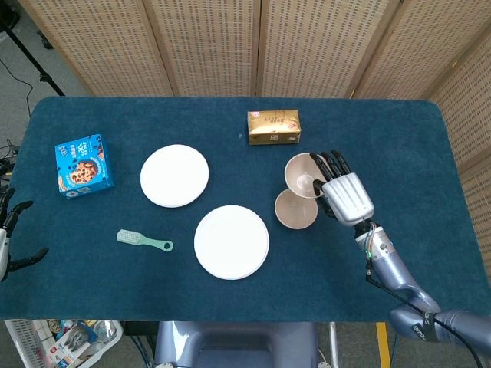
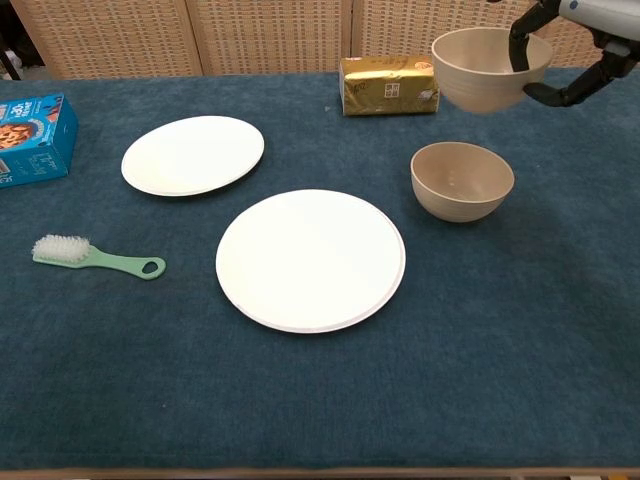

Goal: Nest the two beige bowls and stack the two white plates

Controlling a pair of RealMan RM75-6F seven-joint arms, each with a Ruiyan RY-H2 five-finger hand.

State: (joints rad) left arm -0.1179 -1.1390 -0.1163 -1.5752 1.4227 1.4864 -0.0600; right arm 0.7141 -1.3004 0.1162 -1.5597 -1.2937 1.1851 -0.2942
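One beige bowl (image 2: 487, 68) aloft, other (image 2: 462, 180) tabled, plates (image 2: 193, 154) apart

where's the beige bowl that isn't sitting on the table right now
The lifted beige bowl is held in the air by the right hand, on the table's right side, just above and behind the other beige bowl and right of the gold box.

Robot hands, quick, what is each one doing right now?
Right robot hand: holding the raised round beige bowl by its rim.
Left robot hand: only partly visible at the frame edge; open and idle, holding nothing.
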